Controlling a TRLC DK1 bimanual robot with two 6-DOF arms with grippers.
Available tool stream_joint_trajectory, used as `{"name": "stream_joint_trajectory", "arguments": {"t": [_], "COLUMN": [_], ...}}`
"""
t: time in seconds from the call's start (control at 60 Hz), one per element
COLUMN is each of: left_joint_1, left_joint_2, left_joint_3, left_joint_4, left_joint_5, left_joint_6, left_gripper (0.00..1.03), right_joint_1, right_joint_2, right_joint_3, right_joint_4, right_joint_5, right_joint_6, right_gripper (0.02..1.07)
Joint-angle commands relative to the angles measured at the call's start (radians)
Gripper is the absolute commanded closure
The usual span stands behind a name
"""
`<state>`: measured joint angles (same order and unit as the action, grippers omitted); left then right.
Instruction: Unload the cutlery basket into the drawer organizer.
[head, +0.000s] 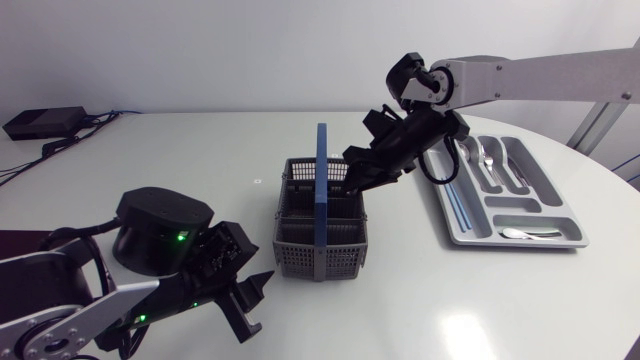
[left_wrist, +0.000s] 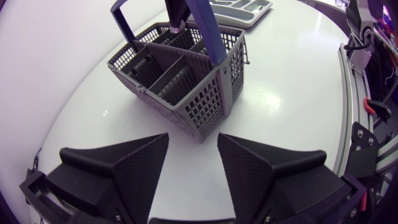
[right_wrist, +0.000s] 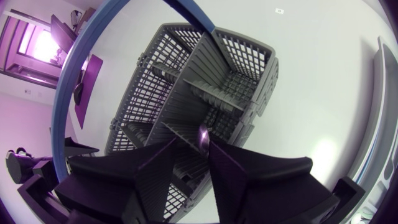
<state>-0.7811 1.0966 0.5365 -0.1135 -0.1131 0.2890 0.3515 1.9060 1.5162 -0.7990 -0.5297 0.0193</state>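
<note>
Grey plastic blue-handled basket (head: 320, 245) is being unloaded: right gripper (right_wrist: 194, 144) is clamping a thin metal utensil (right_wrist: 203, 134) inside, probably needing a lift toward the silver organizer tray (head: 470, 240); left gripper (left_wrist: 193, 140) is hanging open.

A white, glossy table (head: 200, 150) carries a grey slotted plastic cutlery basket with a blue hoop handle (head: 320, 235) near its middle. A grey compartmented drawer organizer tray (head: 520, 240) lies near the right edge. A flat black box with cables (head: 45, 122) sits at the far left corner.
</note>
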Motion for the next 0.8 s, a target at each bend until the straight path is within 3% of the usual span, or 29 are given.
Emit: {"name": "stream_joint_trajectory", "arguments": {"t": [0.0, 0.117, 0.417, 0.6, 0.783], "left_joint_1": [-0.001, -0.001, -0.003, -0.003, -0.006], "left_joint_2": [-0.01, -0.012, -0.037, -0.041, -0.041], "left_joint_3": [-0.026, -0.029, -0.041, -0.043, -0.041], "left_joint_4": [0.009, 0.009, 0.005, 0.003, 0.003], "left_joint_5": [0.003, 0.003, 0.004, 0.004, 0.004], "left_joint_6": [0.002, 0.002, 0.004, 0.004, 0.002], "left_gripper": [0.46, 0.46, 0.46, 0.46, 0.46], "right_joint_1": [0.017, 0.041, 0.095, 0.116, 0.119], "right_joint_2": [0.01, 0.007, -0.019, -0.073, -0.15], "right_joint_3": [-0.005, -0.022, -0.073, -0.111, -0.105], "right_joint_4": [-0.017, 0.018, 0.132, 0.169, 0.149], "right_joint_5": [0.013, 0.076, 0.185, 0.246, 0.243], "right_joint_6": [0.027, 0.028, 0.039, 0.031, 0.031], "right_gripper": [0.72, 0.84, 1.0, 1.01, 1.01]}}
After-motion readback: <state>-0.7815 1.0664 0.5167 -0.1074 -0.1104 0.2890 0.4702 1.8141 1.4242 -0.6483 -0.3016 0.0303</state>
